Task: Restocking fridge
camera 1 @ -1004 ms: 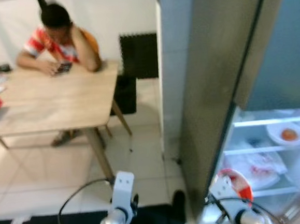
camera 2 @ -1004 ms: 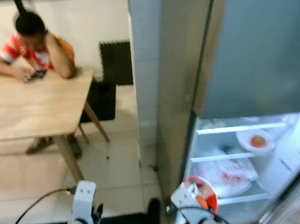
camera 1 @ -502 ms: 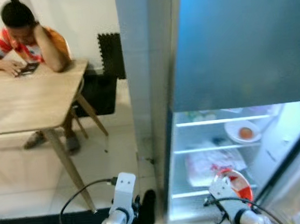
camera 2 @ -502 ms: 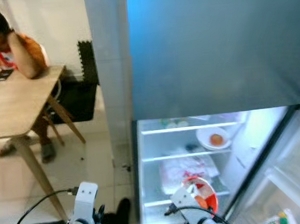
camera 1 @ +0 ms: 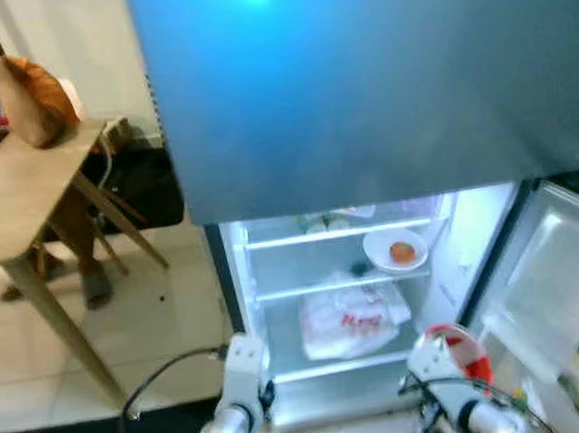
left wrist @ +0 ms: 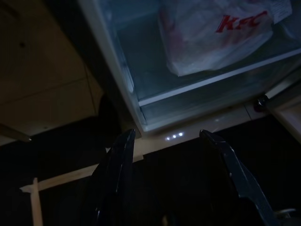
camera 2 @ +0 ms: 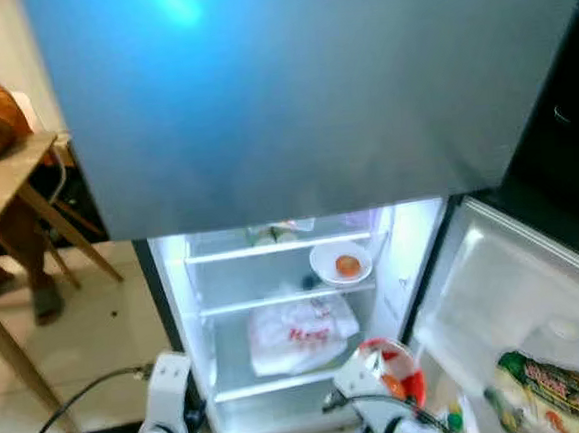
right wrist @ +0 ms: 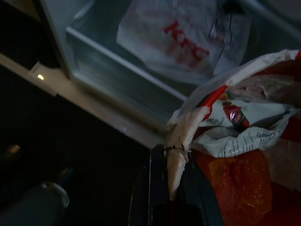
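Facing the open fridge [camera 1: 236, 271] — right gripper [right wrist: 170, 188] pinching a red-and-white bucket's [camera 1: 459, 352] rim.
Left gripper [left wrist: 164, 155] hangs with fingers wide apart — nothing between them.

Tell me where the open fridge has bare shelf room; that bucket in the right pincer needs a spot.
The shelf under the white bag is bare across its width. The bowl shelf is free to the bowl's left. The bag's shelf is partly free. The right pincer grips the bucket.
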Robot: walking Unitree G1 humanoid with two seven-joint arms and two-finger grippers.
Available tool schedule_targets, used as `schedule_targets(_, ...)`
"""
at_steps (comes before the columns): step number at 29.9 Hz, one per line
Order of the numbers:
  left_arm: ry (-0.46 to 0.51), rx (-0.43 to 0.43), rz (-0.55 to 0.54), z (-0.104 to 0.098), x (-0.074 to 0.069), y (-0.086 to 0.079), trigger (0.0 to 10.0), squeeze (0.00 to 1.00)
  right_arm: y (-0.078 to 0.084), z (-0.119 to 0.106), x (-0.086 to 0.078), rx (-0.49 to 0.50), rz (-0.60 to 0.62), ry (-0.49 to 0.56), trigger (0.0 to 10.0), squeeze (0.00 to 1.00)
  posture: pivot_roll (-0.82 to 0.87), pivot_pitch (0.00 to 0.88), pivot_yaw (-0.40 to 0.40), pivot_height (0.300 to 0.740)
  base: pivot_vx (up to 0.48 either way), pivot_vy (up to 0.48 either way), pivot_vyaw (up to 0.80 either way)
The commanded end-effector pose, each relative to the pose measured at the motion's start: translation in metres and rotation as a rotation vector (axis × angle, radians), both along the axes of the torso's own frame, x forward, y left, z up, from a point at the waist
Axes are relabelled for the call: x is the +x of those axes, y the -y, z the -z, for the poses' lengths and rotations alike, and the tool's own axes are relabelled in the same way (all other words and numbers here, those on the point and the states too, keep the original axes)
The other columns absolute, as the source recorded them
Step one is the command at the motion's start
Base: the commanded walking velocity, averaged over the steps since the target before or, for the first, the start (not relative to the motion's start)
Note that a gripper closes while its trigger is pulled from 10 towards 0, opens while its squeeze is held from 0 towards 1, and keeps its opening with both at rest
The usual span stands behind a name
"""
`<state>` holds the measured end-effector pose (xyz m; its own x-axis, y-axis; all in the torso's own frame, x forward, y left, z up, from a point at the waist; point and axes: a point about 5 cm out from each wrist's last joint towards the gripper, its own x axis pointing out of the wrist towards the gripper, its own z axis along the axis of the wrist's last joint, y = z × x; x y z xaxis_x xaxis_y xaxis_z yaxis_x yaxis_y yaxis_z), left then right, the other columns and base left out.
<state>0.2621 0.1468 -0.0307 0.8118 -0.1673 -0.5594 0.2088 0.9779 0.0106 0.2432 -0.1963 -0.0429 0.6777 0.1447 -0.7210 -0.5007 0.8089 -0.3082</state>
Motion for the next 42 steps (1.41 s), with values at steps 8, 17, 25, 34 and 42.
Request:
schedule_targets(8,-0.013,0.025,-0.013,0.0036,-0.0047,-0.0067,10.0,0.0,-0.0041,-0.0033,0.0049,0.015,-0.004,0.023,10.0,0.0,-0.02,0.0,-0.015,0.74,0.0,0.0,0.0)
schedule_targets(17,-0.032,0.019,-0.015,0.0049,-0.0056,-0.0073,10.0,0.0,-0.0041,-0.0031,0.0046,0.015,-0.004,0.022,10.0,0.0,-0.02,0.0,-0.015,0.74,0.0,0.213,0.0)
schedule_targets(25,-0.034,0.021,-0.017,0.0048,-0.0053,-0.0085,10.0,0.0,-0.0043,-0.0033,0.0049,0.016,-0.004,0.023,10.0,0.0,-0.02,0.0,-0.015,0.74,0.0,0.42,0.0)
schedule_targets(34,-0.031,0.054,0.007,0.0047,-0.0052,-0.0087,10.0,0.0,-0.0044,-0.0027,0.0042,0.016,-0.004,0.018,10.0,0.0,-0.02,0.0,-0.011,0.74,0.0,0.0,0.0)
schedule_targets(42,-0.036,0.078,0.067,0.0045,-0.0048,-0.006,10.0,0.0,-0.0045,-0.0017,0.0028,0.018,-0.001,0.015,10.0,0.0,-0.02,0.0,-0.007,0.74,0.0,-0.06,0.0)
